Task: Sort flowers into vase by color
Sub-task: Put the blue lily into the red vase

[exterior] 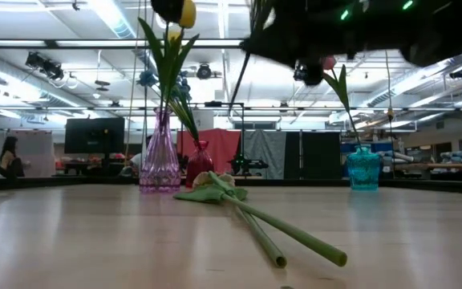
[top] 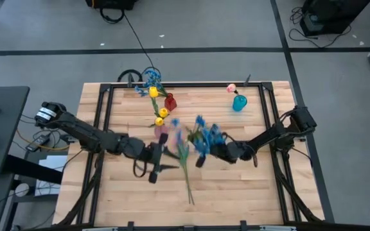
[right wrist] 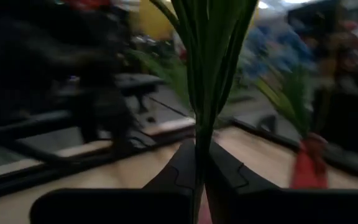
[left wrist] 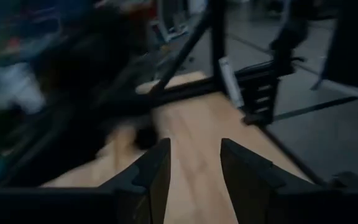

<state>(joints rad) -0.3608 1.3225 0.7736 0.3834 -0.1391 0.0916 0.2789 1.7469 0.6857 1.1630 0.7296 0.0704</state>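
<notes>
The light wooden slatted table carries three vases on its far half. A clear lilac-tinted glass vase stands left of centre and holds yellow tulip buds. Just behind it, a small red glass vase stands with blue small-blossomed sprays in it. A teal glass vase stands toward the far right corner and holds one pink tulip bud on a thin green stem. The right gripper is raised above the middle of the table, its fingers pressed together on the green stems of a bunch of blue sprays; in the right wrist view the stems rise straight out from between the fingers. The left gripper is over the table left of centre, just beside the other gripper; the left wrist view shows its two dark fingers spread apart with nothing between them. More long green-stemmed flowers lie on the middle of the table, the stems pointing toward the near edge; the low view shows their cut ends resting on the wood, and a pale pink bloom shows at their far end.
</notes>
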